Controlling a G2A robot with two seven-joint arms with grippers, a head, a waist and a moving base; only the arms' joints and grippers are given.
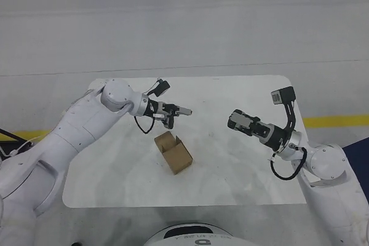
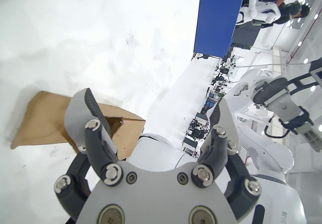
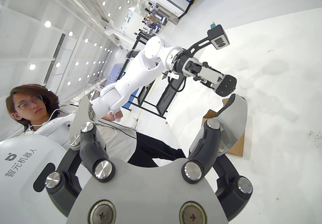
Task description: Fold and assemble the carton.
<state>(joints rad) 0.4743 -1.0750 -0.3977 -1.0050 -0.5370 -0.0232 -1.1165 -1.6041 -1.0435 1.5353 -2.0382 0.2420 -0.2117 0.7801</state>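
A small brown carton (image 1: pixel 173 152) lies on the white table (image 1: pixel 234 178), near its middle, with a flap open at the end facing the far left. My left gripper (image 1: pixel 183 112) hangs above the table just beyond the carton, open and holding nothing. In the left wrist view the carton (image 2: pixel 42 122) lies behind one of the spread fingers (image 2: pixel 86 104) of that gripper (image 2: pixel 153 106). My right gripper (image 1: pixel 234 120) is off to the carton's right, raised and apart from it. Its own view shows the right gripper (image 3: pixel 161 109) open and empty, with the carton (image 3: pixel 237 147) partly hidden by one finger.
The table's bare surface surrounds the carton on all sides. Its rounded front edge (image 1: pixel 172 206) lies close to the robot. A yellow floor line (image 1: pixel 344 120) runs past the right side.
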